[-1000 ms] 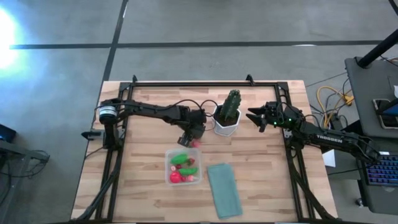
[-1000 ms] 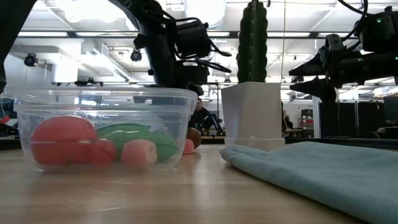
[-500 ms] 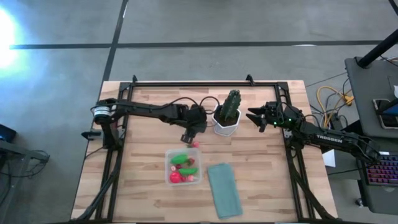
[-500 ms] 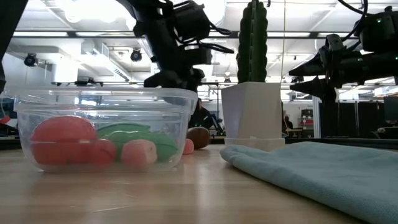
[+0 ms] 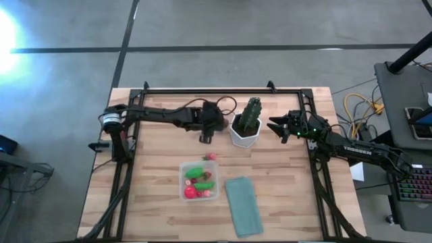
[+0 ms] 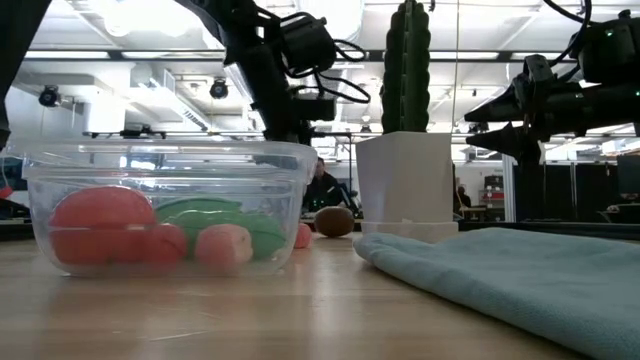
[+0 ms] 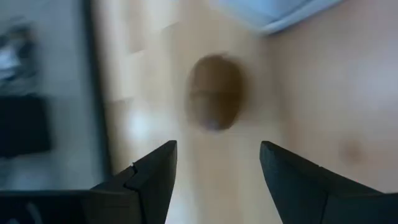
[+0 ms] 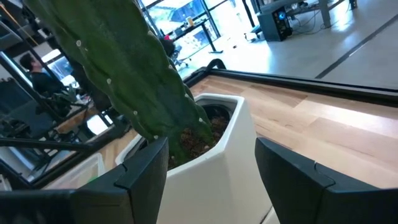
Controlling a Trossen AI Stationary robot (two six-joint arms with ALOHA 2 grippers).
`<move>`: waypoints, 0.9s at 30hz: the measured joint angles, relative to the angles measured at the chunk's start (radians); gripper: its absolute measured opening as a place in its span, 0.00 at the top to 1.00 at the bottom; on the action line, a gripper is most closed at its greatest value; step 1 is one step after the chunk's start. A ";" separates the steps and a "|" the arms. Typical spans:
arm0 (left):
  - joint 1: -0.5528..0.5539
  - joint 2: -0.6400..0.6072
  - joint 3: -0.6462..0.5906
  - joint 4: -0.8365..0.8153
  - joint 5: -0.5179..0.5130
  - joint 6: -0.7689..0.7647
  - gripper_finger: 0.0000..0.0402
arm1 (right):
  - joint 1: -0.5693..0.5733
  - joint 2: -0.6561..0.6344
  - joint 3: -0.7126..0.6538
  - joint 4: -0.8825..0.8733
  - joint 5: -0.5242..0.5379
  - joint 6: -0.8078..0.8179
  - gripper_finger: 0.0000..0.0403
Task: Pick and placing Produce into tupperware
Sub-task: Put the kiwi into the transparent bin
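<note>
Kiwi (image 7: 215,92) lies on wood beyond open left claw (image 7: 214,167).

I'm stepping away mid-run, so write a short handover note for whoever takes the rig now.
Left tool: open, empty, above the brown round piece on the table beside the white cactus pot.
Right tool: open, empty, waiting on the pot's other side.
Tupperware: holds red, green and pink pieces.
Done: most produce is in.
Left: the brown piece, plus a small pink piece lying just outside the tupperware's far edge. Teal cloth lies beside it.
</note>
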 joint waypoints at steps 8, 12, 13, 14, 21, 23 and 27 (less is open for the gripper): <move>0.077 -0.001 0.000 0.024 0.041 0.050 0.47 | 0.000 0.000 0.000 0.000 0.000 0.000 0.42; 0.120 -0.001 0.000 0.041 0.065 0.053 0.47 | 0.000 0.000 0.000 0.000 0.000 0.000 0.42; 0.128 -0.001 0.000 0.050 0.042 0.056 0.47 | 0.000 0.000 0.000 0.000 0.000 0.000 0.42; 0.133 -0.002 0.001 0.057 0.011 0.057 0.47 | 0.000 0.000 0.000 0.000 0.000 0.000 0.42; 0.125 -0.004 0.016 0.078 -0.257 -0.089 0.47 | 0.000 0.000 0.000 0.000 0.000 0.000 0.42; 0.122 -0.004 0.017 0.075 -0.260 -0.155 0.47 | 0.000 0.000 0.000 0.000 0.000 0.000 0.42; 0.124 -0.005 0.022 0.067 -0.174 -0.105 0.50 | 0.000 0.000 0.000 0.000 0.000 0.000 0.42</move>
